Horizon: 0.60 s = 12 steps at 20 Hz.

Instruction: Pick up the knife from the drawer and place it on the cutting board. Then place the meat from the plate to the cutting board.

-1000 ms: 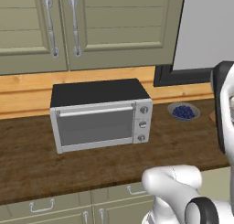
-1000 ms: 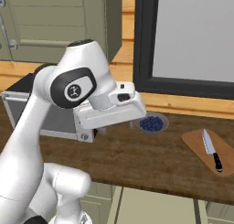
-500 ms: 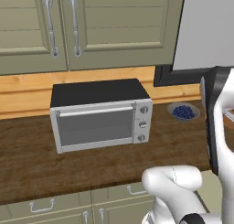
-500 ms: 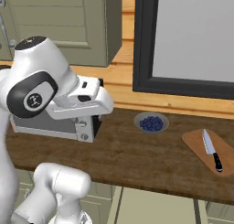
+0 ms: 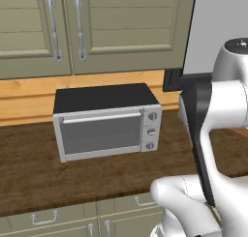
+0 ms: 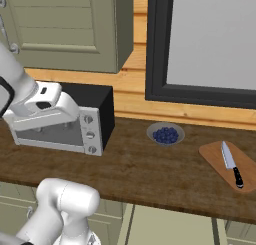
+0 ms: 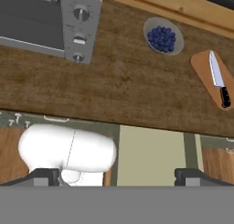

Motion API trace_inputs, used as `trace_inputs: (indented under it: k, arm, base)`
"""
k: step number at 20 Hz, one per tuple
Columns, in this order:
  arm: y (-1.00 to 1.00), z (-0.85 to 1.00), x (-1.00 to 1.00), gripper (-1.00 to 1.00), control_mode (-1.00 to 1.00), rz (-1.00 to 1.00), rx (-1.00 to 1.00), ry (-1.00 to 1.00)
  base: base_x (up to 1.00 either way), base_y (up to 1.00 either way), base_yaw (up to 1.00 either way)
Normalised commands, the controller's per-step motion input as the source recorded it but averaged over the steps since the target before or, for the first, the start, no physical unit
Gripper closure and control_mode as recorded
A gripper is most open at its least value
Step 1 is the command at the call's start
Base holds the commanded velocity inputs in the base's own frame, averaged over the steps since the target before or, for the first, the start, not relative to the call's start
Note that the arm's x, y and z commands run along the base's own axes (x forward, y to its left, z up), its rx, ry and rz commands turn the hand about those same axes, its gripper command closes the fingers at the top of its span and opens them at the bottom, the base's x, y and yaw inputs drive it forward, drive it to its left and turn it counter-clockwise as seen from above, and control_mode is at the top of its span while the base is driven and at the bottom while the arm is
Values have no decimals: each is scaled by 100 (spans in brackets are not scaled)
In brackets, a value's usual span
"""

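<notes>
High above the counter's near edge, my gripper (image 7: 117, 175) hangs with its two dark fingertips (image 7: 45, 176) spread wide and nothing between them, looking down over the wooden counter (image 7: 123, 88) and the pale cabinet fronts (image 7: 148, 157) below it. My hand has swung a long way in the last second: in the right base view it sat in front of the window side then, and now the wrist lies far to the left, across the front of the microwave (image 6: 82, 124). In the left base view my forearm has come further into frame, its dark and white links now covering the right side where the bowl showed a second ago.

Just past the counter edge in the hand view, the silver microwave (image 7: 50, 19) stands at the far left with its three knobs toward me. To its right, well apart from it, a small grey bowl of blue berries (image 7: 163, 37) sits near the wall. Further right, the cutting board (image 7: 205, 74) lies close to the counter's right end, and the knife (image 7: 218, 79) rests flat on it, silver blade pointing away from me and black handle toward the near edge. Board and knife lie exactly where they did a second ago, as the right base view (image 6: 216, 156) confirms.

Behind the counter, a dark-framed window (image 6: 200, 44) rises over the bowl, and green wall cabinets (image 5: 97, 28) hang above the microwave.
</notes>
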Motion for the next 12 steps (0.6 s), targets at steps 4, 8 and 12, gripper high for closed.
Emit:
trace_inputs:
  k: [4, 8, 12]
  arm:
    - [72, 0, -4, -100, -100, 4, 0, 7]
    - [19, -1, 28, -100, -100, 12, 0, 17]
    - [0, -12, 34, -100, -100, 19, 0, 8]
  base:
    - [0, 0, 0]
    - [0, 0, 0]
    - [0, 0, 0]
